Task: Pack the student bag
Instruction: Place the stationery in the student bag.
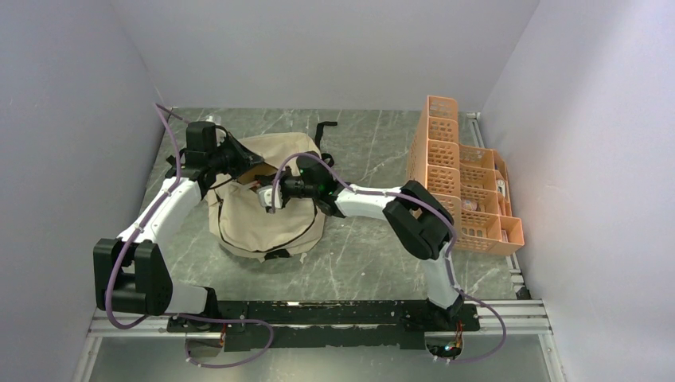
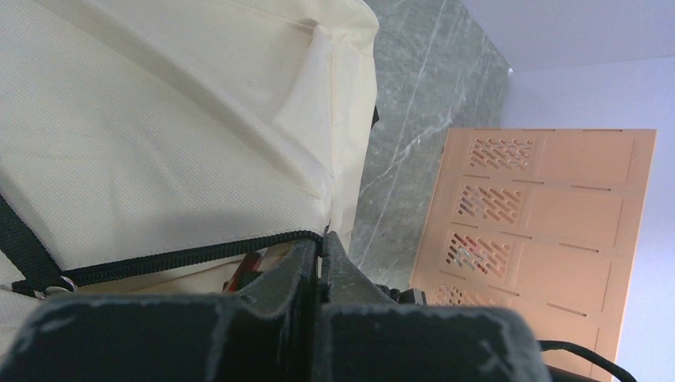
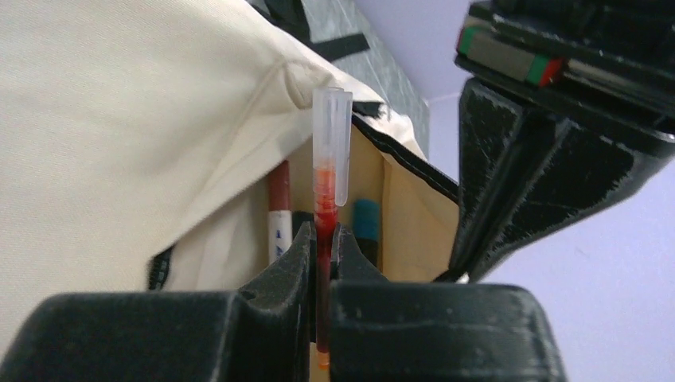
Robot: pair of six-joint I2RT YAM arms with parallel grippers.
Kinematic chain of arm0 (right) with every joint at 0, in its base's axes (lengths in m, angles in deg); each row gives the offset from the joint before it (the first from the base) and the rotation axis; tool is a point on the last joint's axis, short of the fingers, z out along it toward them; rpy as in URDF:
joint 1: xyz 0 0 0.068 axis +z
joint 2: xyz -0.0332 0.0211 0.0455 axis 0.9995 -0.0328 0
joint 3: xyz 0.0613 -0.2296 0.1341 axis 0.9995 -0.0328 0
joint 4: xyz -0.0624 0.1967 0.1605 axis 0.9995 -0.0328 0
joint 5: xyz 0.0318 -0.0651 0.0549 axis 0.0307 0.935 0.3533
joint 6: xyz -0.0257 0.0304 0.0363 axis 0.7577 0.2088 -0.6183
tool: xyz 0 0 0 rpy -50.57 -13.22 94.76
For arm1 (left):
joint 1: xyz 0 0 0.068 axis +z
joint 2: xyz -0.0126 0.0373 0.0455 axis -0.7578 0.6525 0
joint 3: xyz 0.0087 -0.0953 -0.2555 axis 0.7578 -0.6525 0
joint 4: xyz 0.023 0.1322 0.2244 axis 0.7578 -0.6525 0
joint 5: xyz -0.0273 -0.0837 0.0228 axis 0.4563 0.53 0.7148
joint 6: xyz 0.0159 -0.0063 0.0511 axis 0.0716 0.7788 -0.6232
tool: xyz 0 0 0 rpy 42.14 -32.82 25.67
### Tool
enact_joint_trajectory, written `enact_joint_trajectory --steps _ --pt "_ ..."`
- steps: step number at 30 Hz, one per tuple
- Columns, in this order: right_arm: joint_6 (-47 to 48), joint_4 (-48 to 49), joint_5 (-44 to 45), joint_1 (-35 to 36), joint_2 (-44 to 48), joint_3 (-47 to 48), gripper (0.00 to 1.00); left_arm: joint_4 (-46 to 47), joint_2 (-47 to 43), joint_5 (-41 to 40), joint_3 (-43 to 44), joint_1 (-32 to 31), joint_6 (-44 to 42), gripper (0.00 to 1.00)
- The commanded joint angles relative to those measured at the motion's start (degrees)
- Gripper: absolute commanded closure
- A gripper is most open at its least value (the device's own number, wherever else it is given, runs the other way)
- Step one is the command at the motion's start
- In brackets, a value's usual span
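student bag (image 1: 267, 215) sits left of centre on the table (image 1: 366, 255). left gripper (image 2: 321, 255) is pinched on its black zipper edge, right gripper (image 3: 322, 239) clamps a red pen (image 3: 330, 143) with clear cap at the opening.

Found no legible text, label, brand or number anywhere; only blurred blue marks on a white pen barrel (image 3: 278, 229), unreadable.

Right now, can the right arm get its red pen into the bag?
Probably yes. The left gripper pinches the bag by its zipper, holding the pocket open, and the right gripper has the pen just in front of that gap, nothing between.
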State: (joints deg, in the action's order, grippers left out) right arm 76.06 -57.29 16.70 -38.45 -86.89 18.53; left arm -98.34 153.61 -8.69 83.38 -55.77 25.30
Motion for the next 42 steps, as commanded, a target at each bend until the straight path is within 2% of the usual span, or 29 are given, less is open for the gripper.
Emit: enact_joint_trajectory --steps 1,19,28,35,42 --pt "-0.2 4.5 7.3 0.0 -1.4 2.3 1.00 3.8 -1.3 3.2 1.3 0.3 -0.3 0.95" --pt "4.0 3.8 26.0 2.4 -5.8 5.6 0.97 3.8 -1.4 2.9 1.4 0.3 -0.3 0.95" --pt "2.5 3.0 25.4 2.7 -5.8 5.7 0.72 3.7 -1.9 2.4 1.0 0.3 -0.2 0.95" --pt "1.7 2.4 24.1 2.9 -4.8 4.6 0.66 3.8 -2.1 2.5 0.6 0.3 -0.1 0.95" --pt "0.7 2.1 20.3 4.0 0.3 -0.2 0.66 3.6 -2.2 2.2 0.5 0.3 -0.3 0.95"
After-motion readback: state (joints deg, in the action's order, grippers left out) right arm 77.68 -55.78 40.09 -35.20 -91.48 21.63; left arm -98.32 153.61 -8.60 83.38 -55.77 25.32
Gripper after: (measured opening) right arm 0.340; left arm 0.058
